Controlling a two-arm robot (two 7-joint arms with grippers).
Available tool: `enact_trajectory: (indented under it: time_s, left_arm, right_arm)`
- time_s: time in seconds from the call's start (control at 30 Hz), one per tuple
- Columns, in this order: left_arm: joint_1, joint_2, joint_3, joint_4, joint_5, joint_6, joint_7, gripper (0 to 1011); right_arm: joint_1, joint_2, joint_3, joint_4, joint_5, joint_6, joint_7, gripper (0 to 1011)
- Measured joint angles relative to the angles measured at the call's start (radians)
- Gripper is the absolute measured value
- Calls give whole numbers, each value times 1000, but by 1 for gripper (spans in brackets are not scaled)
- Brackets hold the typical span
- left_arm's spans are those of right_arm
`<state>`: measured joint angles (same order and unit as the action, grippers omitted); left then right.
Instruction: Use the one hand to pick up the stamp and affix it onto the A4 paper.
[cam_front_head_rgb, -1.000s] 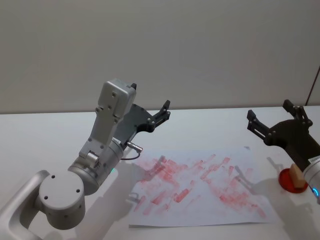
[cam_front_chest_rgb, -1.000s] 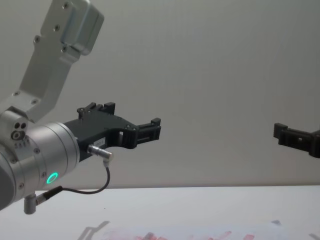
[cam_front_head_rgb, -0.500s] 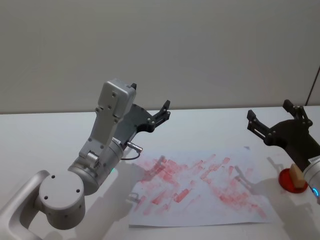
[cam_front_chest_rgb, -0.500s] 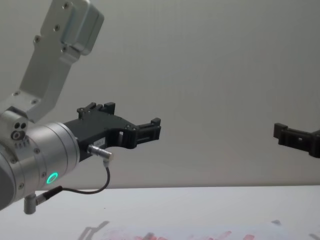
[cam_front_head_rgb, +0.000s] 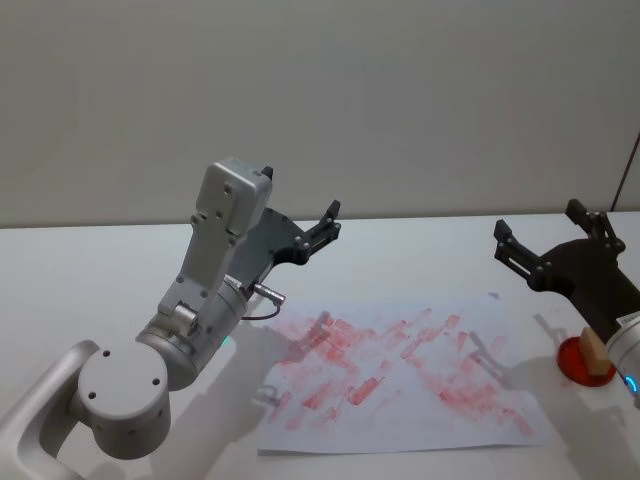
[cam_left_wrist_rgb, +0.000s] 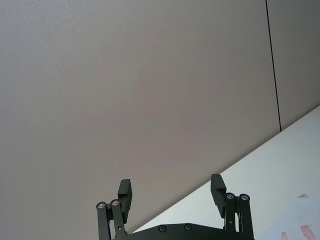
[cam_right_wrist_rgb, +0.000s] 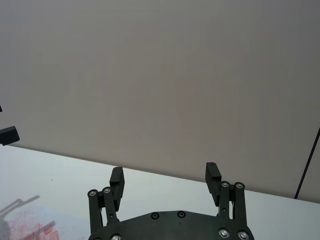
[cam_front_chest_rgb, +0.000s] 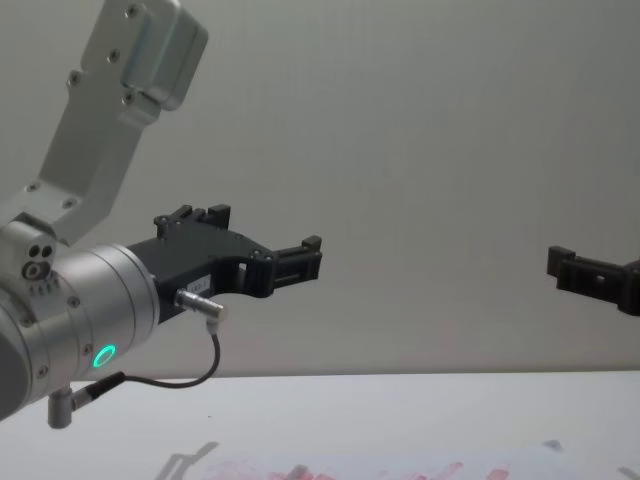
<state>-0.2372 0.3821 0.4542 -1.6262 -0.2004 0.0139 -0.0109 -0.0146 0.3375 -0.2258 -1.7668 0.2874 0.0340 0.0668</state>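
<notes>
The A4 paper (cam_front_head_rgb: 400, 375) lies flat on the white table, covered in smudged red-pink prints; its far edge shows in the chest view (cam_front_chest_rgb: 400, 468). The stamp (cam_front_head_rgb: 594, 352), a small light-brown wooden block, rests on a red round pad (cam_front_head_rgb: 581, 362) at the table's right, partly behind my right arm. My right gripper (cam_front_head_rgb: 548, 232) hangs open in the air above and behind the stamp, its fingers empty (cam_right_wrist_rgb: 165, 180). My left gripper (cam_front_head_rgb: 331, 221) is raised over the table's far side, left of the paper, open and empty (cam_left_wrist_rgb: 171, 190).
A plain grey wall stands behind the table. My left arm's large silver joints (cam_front_head_rgb: 125, 400) fill the near left. A dark vertical line (cam_front_head_rgb: 628, 165) runs down the wall at the far right.
</notes>
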Motion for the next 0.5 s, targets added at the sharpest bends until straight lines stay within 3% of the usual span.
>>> enact_trajectory:
  time_s: [0.5]
  left_arm:
    - [0,0,0,0,0,0,0,1001]
  right_arm:
    - [0,0,0,0,0,0,0,1001]
